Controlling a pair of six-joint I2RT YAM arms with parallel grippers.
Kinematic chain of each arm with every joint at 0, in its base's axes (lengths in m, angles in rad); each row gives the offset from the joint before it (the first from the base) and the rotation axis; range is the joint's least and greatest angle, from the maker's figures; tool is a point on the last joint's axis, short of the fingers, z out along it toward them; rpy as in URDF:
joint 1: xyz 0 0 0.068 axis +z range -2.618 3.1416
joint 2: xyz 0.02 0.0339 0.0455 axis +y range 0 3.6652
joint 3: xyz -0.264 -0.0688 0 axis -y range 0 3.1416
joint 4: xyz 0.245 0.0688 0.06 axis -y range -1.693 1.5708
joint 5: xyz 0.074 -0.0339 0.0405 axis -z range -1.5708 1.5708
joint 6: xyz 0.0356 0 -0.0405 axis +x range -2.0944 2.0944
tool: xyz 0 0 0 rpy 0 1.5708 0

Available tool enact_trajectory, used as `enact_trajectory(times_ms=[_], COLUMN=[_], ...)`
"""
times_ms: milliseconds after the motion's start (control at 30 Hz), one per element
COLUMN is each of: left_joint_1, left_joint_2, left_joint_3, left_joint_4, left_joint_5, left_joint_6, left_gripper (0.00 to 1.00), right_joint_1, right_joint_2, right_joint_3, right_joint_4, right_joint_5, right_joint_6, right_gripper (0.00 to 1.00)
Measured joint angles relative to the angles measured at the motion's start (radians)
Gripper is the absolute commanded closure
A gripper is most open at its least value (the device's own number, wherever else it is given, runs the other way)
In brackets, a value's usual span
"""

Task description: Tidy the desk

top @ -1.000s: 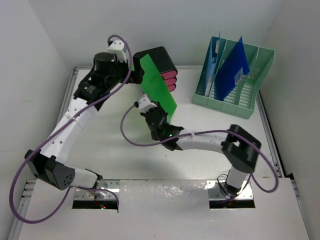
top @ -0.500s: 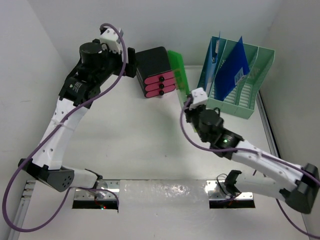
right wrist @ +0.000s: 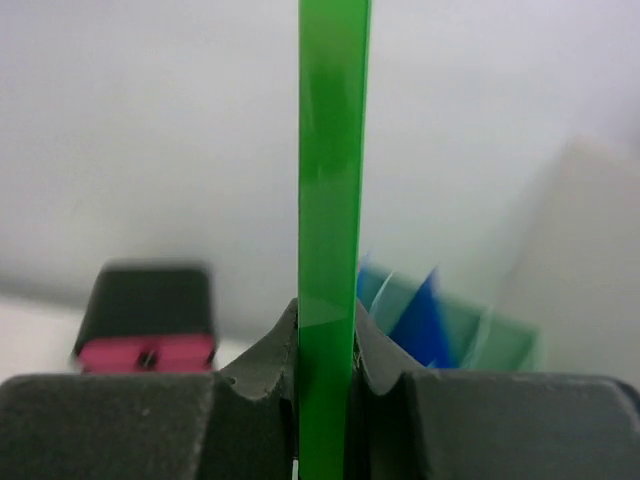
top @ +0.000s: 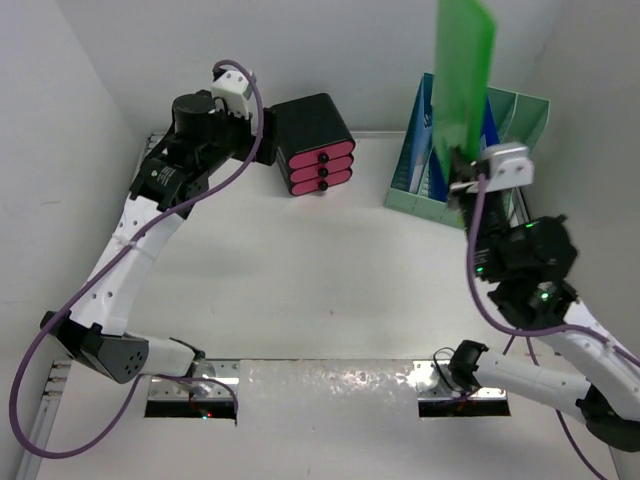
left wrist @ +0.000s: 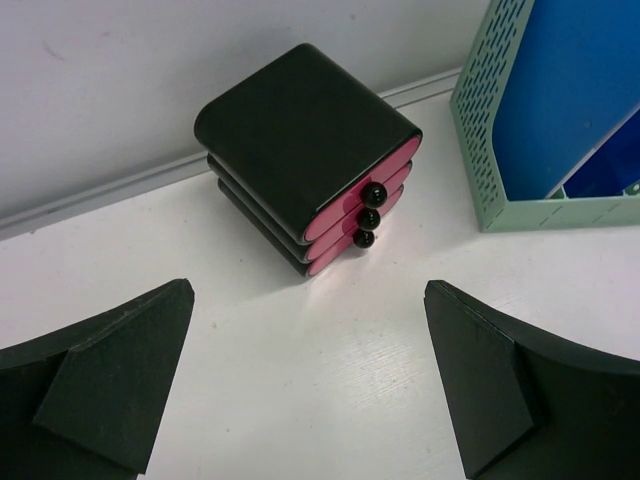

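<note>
**One green folder (top: 463,70) in the air**

I am seeing the right gripper (right wrist: 327,330) pinching it upright, high over the mint file rack (top: 440,208) at the far right of the white desk (top: 300,270). The left gripper (left wrist: 310,370) is hanging with jaws spread wide, holding nothing, facing the black drawer box (left wrist: 300,140) with pink fronts at the desk's back.

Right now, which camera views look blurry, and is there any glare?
Right wrist view: the thin green plastic folder is fairly sharp, while the black drawer box with pink fronts and the mint green slotted file rack behind it are blurred. Left wrist view: crisp, soft shadows only. Top external view: even light, no harsh glare, folder cut off at the top edge.
</note>
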Motion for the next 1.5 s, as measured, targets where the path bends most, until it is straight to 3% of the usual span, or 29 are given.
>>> enact_trajectory(times_ms=[233, 333, 467, 533, 667, 933, 1200, 1500], left_joint_1=[0.0, 0.0, 0.0, 0.0, 0.0, 0.0, 0.0, 0.0], left_joint_2=[0.01, 0.015, 0.015, 0.015, 0.012, 0.011, 0.045, 0.086], left_joint_3=[-0.044, -0.053, -0.054, -0.056, -0.07, -0.115, -0.124, -0.124], left_joint_4=[0.034, 0.044, 0.049, 0.048, 0.052, 0.055, 0.07, 0.075], left_joint_5=[0.016, 0.033, 0.052, 0.056, 0.057, 0.05, 0.058, 0.058], left_joint_6=[0.002, -0.002, -0.006, -0.006, -0.002, 0.017, 0.018, 0.025], left_gripper=[0.01, 0.0, 0.0, 0.0, 0.0, 0.0, 0.01, 0.01], right_joint_1=[-0.001, -0.039, -0.291, -0.445, -0.664, -0.97, -1.182, -1.227], right_joint_2=[0.196, 0.307, 0.499, 0.571, 0.668, 0.688, 0.591, 0.562], right_joint_3=[0.446, 0.614, 0.889, 0.929, 0.912, 0.718, 0.446, 0.184], right_joint_4=[0.13, 0.109, -0.084, -0.167, -0.318, -0.39, -0.181, 0.069], right_joint_5=[0.092, 0.125, 0.045, -0.01, -0.187, -0.58, -0.787, -0.959], right_joint_6=[-0.38, -0.473, -0.395, -0.31, -0.115, 0.177, 0.385, 0.552], right_gripper=[1.0, 1.0, 1.0, 1.0, 1.0, 1.0, 1.0, 1.0])
